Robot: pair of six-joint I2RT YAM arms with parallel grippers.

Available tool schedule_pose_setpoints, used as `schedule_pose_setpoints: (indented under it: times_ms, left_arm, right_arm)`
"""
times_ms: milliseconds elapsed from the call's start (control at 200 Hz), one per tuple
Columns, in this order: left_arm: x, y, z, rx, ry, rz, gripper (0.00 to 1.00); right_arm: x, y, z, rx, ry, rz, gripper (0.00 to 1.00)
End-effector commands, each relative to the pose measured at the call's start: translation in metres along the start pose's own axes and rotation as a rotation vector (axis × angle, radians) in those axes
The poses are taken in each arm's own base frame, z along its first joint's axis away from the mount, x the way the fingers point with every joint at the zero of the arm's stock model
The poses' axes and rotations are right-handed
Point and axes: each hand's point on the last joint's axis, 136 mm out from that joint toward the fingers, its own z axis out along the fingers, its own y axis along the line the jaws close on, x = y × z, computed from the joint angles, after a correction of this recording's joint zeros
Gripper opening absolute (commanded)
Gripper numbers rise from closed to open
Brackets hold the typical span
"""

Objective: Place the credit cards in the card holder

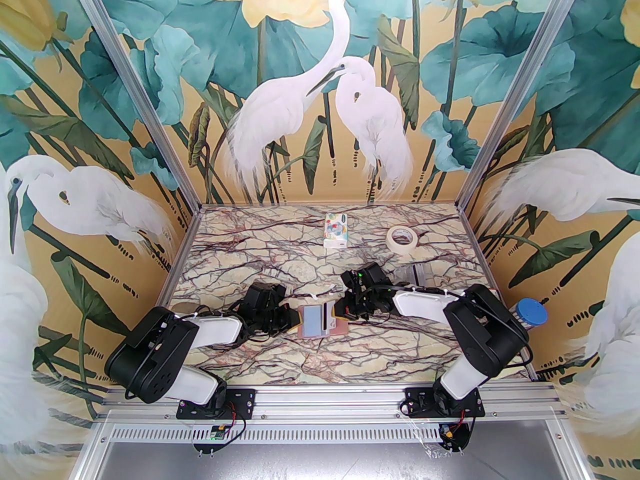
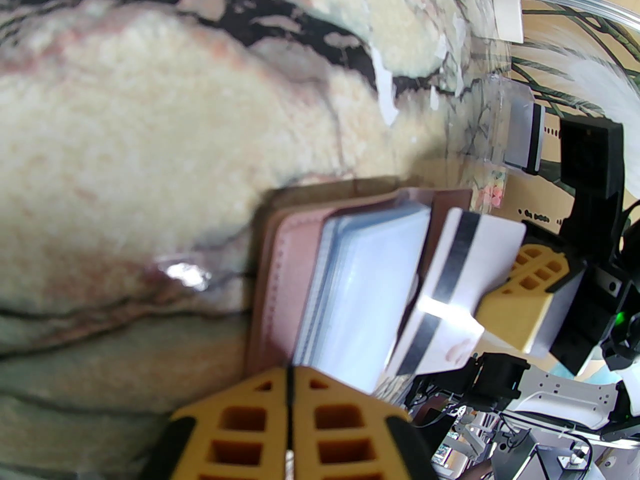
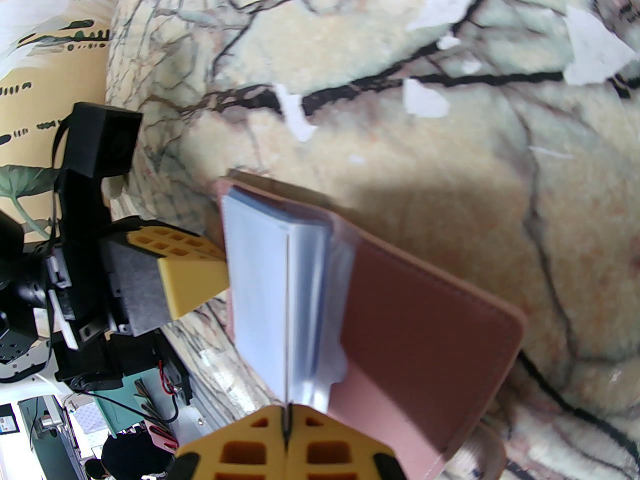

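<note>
The card holder (image 1: 311, 320) lies open on the marble table between both arms, dusty-pink outside (image 3: 425, 328) with pale blue sleeves (image 2: 365, 288) standing up from it. My left gripper (image 2: 289, 373) is shut at the left edge of those sleeves and seems to pinch them; in the top view the left gripper (image 1: 295, 318) sits at the holder's left side. My right gripper (image 3: 286, 413) is shut on a white credit card (image 2: 470, 263) with a dark stripe. That credit card (image 3: 287, 318) shows face-on beside the sleeves. The right gripper (image 1: 341, 313) is at the holder's right side.
A white patterned tissue pack (image 1: 336, 229) and a tape roll (image 1: 402, 239) sit near the back wall. A clear plastic box (image 1: 417, 273) lies behind the right arm. A blue-lidded jar (image 1: 531, 313) stands at the right edge. Small white paper scraps (image 3: 425, 100) dot the table.
</note>
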Motion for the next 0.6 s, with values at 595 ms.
schedule_pose_setpoints:
  times_ms: [595]
  left_arm:
    - [0.013,0.025,0.001,-0.089,0.020,-0.037,0.06]
  right_arm:
    - [0.006,-0.007,0.006,-0.005,0.012,0.010,0.00]
